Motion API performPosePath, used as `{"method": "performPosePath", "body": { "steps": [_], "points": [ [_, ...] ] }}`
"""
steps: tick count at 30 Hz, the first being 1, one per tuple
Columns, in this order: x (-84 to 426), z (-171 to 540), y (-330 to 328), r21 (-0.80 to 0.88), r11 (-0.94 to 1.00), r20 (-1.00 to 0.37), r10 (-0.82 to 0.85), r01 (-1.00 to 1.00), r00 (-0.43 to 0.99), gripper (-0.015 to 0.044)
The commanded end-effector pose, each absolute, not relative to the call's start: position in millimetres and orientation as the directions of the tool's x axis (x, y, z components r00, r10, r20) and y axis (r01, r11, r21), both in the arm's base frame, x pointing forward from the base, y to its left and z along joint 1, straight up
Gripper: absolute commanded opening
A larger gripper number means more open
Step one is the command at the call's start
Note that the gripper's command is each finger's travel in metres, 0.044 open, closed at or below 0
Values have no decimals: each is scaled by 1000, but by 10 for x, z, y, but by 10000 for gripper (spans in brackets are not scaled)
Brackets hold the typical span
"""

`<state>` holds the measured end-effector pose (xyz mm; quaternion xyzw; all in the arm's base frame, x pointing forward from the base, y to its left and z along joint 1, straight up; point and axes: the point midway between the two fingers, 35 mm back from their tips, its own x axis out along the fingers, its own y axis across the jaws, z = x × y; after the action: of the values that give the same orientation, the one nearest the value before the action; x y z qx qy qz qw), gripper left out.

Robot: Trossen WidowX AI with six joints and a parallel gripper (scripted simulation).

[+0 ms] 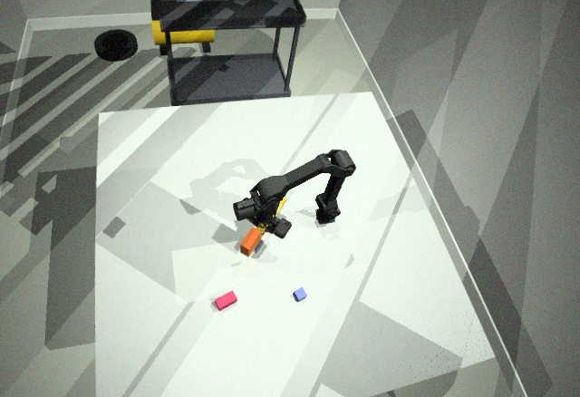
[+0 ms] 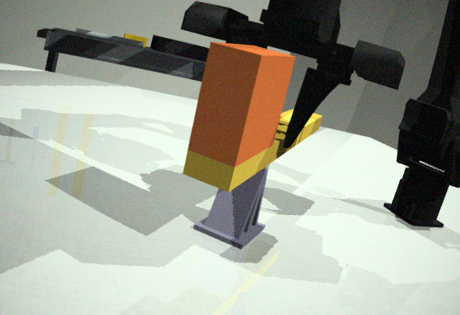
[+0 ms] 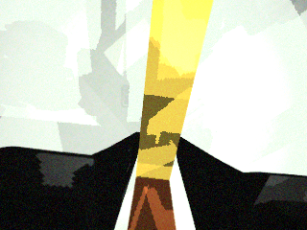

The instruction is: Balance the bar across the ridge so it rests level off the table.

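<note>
So basically the yellow bar [image 2: 256, 161] is being held over the grey-purple ridge [image 2: 237, 207], with the gripper [image 2: 293, 133] pinching it around its middle, just behind the orange block. The jaws are closed most of the way and clamped on the bar's narrow sides, which is confirmed in the wrist view, where the bar [image 3: 168, 96] runs straight out between the two dark fingers.

A big orange block [image 2: 241, 103] is carried on the near end of the bar, so that end is clearly the heavy one. That's probably why the ridge sits under the loaded part rather than under the bar's middle: the balance point is shifted toward the block. The grip is near the bar's middle, close beside the block.

The bar seems to be touching or just above the ridge top; which one can't be told for sure. No part of it touches the bench [image 2: 111, 229].

A pink block [image 1: 226, 299] and a blue block [image 1: 299, 294] are lying well apart from all this, not involved.
</note>
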<state>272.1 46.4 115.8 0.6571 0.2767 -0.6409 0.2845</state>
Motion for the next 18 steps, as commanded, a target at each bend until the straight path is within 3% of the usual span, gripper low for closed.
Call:
{"method": "performPosePath", "body": {
  "steps": [1,18],
  "points": [
    [2724,1152,474,16,-686,-1000,5,727,27,0],
    [2721,1138,473,16,-686,-1000,5,727,27,0]
  ]
}}
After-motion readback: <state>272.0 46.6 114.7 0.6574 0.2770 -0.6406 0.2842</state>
